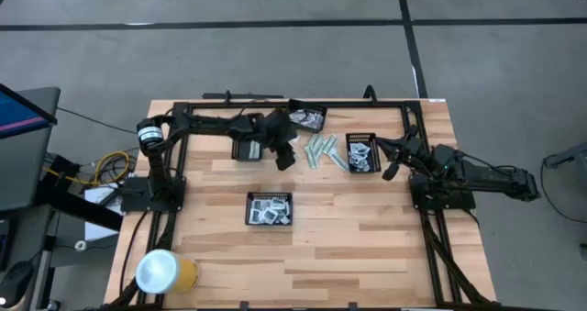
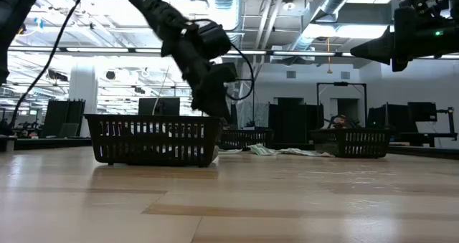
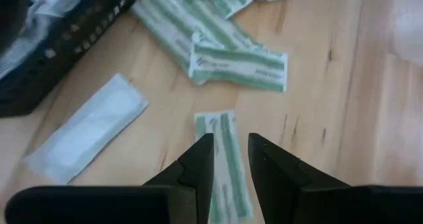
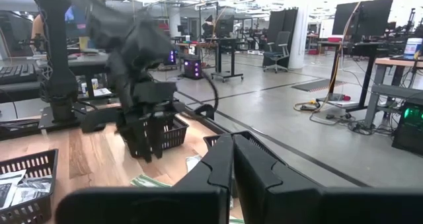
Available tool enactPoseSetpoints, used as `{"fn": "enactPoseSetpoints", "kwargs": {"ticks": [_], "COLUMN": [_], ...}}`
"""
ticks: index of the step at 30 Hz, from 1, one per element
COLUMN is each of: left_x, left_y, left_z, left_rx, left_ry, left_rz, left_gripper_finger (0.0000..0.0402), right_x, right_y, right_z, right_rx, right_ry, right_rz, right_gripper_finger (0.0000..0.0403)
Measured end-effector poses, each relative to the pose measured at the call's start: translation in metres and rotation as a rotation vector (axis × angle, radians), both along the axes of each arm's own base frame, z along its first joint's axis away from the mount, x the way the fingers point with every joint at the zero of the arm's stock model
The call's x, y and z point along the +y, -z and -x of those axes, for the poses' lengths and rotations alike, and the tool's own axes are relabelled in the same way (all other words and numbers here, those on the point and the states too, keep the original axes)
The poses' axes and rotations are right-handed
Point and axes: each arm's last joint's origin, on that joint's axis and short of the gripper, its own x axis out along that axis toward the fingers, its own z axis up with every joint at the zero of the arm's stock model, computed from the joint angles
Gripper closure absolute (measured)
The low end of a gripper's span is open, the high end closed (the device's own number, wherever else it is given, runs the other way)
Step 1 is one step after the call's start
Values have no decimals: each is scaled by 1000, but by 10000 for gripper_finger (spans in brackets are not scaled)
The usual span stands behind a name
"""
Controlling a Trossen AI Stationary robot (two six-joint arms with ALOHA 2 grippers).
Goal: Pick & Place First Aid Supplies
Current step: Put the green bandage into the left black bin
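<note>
Moving left gripper (image 3: 230,151) toward a green strip (image 3: 223,159), low centre of the wrist frame; jaws half shut, still above it, not yet holding it. I'm keeping it centred. Right gripper (image 4: 232,159) is sitting shut, parked.

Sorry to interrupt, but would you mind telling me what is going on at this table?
The left gripper is low over the table, its jaws above a green-striped strip beside the loose pile of strips. Nothing is lifted yet. The right gripper waits shut near the right-hand basket. Other baskets already hold packets.
</note>
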Motion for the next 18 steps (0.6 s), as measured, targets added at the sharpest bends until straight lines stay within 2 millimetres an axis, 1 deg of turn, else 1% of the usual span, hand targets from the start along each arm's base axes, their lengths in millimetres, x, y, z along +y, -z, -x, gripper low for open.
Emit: {"fn": "enactPoseSetpoints", "kwargs": {"ticks": [5,7,8,11,14,16,18], "left_x": [6,9,12,21,25,25,24], "left_y": [-35,-43,-44,-37,-20,-11,-8], "left_z": [-12,-21,-25,-41,-53,-55,-53], "left_rx": [40,45,62,117,214,274,303], "left_ry": [48,61,61,51,64,72,75], "left_rz": [-24,-35,-32,-19,4,28,40], "left_gripper_finger": [308,308,308,308,308,308,308], "right_x": [0,0,0,0,0,0,0], "right_y": [0,0,0,0,0,0,0], "right_z": [0,0,0,0,0,0,0], "right_rx": [0,0,0,0,0,0,0], "right_ry": [0,0,0,0,0,0,0], "right_rz": [0,0,0,0,0,0,0], "right_gripper_finger": [395,395,395,395,395,395,395]}}
